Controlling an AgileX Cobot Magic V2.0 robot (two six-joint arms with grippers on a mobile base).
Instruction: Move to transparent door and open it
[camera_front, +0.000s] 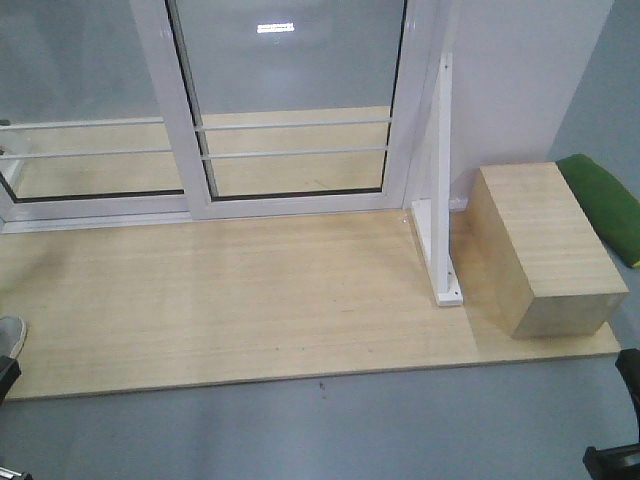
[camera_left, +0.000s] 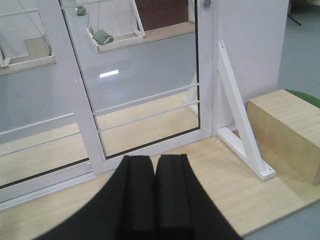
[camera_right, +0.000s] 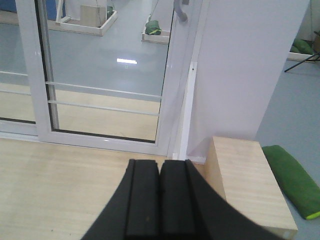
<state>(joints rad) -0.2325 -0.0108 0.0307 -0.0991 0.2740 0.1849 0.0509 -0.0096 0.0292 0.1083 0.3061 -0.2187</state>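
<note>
Left gripper (camera_left: 155, 167) jaws pressed together, empty; transparent door (camera_front: 290, 90) ahead across wooden platform (camera_front: 250, 300), shut against right jamb, grey handle (camera_right: 180, 11) untouched; right gripper (camera_right: 160, 170) likewise closed, empty; approach incomplete, opening not begun

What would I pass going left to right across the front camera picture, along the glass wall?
left glass panel → transparent door → white bracket → wooden box → green cushion
</note>
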